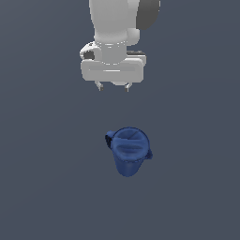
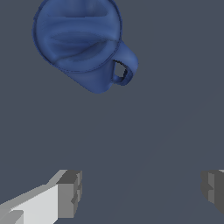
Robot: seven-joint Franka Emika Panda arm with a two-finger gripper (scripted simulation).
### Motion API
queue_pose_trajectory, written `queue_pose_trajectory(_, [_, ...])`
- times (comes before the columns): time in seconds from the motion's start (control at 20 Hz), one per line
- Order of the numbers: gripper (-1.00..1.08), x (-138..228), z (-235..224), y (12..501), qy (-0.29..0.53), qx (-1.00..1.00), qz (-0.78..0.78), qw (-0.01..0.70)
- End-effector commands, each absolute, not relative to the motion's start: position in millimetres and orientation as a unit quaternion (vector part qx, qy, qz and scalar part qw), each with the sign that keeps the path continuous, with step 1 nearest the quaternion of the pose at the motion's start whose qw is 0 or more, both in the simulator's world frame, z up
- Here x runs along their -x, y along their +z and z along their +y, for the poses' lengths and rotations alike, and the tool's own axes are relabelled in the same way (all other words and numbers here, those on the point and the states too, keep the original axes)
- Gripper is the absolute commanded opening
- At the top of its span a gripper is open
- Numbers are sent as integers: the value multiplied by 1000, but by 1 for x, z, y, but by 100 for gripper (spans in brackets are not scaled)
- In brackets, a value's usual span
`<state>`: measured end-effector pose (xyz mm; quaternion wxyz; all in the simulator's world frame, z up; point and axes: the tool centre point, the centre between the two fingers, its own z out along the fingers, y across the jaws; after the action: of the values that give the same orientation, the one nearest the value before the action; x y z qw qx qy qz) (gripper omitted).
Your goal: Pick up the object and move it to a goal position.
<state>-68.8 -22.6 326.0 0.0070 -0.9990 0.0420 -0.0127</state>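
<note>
**Gripper wide open, jug apart from it on the floor**

We see a plain grey floor [image 1: 42, 187] filling both views, flat and unmarked.

Next the arm [image 1: 115, 28], white, coming in from the top edge of the exterior view. Its wrist ends in a broad pale gripper [image 1: 113, 87] body, with two short fingertips poking out below.

We read the jaws as spread wide: in the wrist view the two fingers [image 2: 68, 192] sit at opposite sides of the picture with bare floor between them. Nothing is pinched, nothing touches either pad.

The jug [image 1: 128, 151] is dark blue and sits on the floor. It is outside the jaw gap, clear of both fingertips, with open floor between it and them. In the exterior view it shows below the jaws in the picture, roughly in line with the gap and a touch toward the exterior view's right. We cannot tell how much of that offset is height and how much is floor distance.

Smaller parts: the jug's open mouth faces the cameras, rim round, body tapering away. The loop handle [image 2: 124, 70] sticks out from one side, with a see-through hole. A small spout nub [image 1: 149, 154] shows on the rim at the exterior view's right.
</note>
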Motion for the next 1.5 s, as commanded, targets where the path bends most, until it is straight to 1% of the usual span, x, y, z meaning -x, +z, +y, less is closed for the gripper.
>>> queue_pose_trajectory(0.0, [28, 69, -23, 326, -13, 999, 42, 7])
queue_pose_trajectory(0.4, [28, 68, -14, 328, -14, 1000, 19, 3])
queue_pose_trajectory(0.75, [28, 63, -18, 350, -44, 999, -1, -1])
queue_pose_trajectory(1.05, [28, 57, -24, 387, -92, 995, -37, -5])
queue_pose_trajectory(1.45, [28, 53, -38, 457, -184, 977, -104, -8])
